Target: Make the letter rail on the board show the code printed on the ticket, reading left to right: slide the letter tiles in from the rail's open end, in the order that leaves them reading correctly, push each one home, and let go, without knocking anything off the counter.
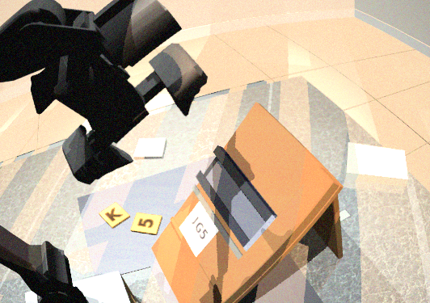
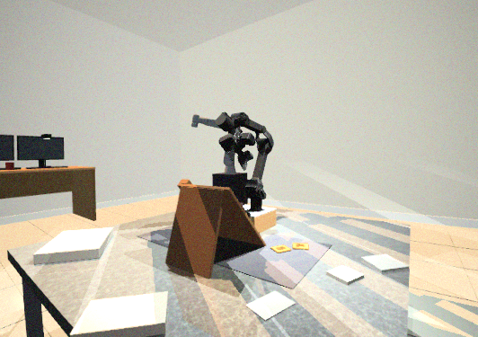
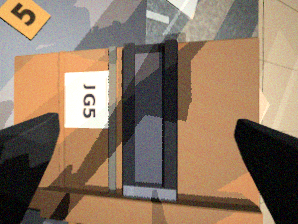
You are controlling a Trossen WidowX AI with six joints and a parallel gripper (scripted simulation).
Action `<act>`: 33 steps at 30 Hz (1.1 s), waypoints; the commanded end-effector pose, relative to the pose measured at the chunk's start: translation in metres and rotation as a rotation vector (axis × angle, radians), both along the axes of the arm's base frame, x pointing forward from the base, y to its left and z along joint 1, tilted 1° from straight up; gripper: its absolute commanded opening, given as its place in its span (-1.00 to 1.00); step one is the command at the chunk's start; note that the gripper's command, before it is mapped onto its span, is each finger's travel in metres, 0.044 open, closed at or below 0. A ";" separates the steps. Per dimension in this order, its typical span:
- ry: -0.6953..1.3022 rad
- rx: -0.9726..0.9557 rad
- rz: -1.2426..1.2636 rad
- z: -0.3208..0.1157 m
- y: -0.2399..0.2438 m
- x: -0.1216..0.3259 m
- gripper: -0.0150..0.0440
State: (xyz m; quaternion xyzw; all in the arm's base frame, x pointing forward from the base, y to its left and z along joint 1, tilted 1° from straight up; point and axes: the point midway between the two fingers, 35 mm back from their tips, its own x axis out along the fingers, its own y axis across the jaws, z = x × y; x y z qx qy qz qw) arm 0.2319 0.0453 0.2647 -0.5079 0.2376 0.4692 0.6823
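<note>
The orange sloped board (image 1: 283, 149) (image 2: 193, 229) (image 3: 217, 90) carries the dark letter rail (image 1: 246, 183) (image 3: 171, 115), with no tile in its channel. A pale end piece (image 3: 150, 192) closes the rail's near end in the wrist view. The white ticket (image 1: 198, 232) (image 3: 75, 100) reads JG5. A yellow K tile (image 1: 114, 215) and a yellow 5 tile (image 1: 146, 223) (image 3: 25, 17) lie flat beside the board. No J or G tile can be made out. My gripper (image 1: 158, 136) (image 3: 149, 124) is open and empty, above the board, its fingers either side of the rail in the wrist view.
The blue-grey mat (image 1: 121, 246) (image 2: 292, 271) lies under the tiles. White slabs (image 1: 150, 149) (image 1: 381, 162) (image 2: 74, 243) (image 2: 345, 274) lie around on the counter. The arm's dark base part (image 1: 56, 267) is at the lower left of the top view.
</note>
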 end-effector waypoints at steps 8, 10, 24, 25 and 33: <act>0.055 -0.059 0.101 -0.029 0.021 0.018 0.66; 0.096 -0.109 0.190 -0.055 0.041 0.028 0.66; 0.251 -0.582 0.840 -0.253 0.177 -0.023 0.66; 0.249 -0.595 0.860 -0.258 0.179 -0.022 0.66; 0.247 -0.606 0.878 -0.262 0.180 -0.022 0.66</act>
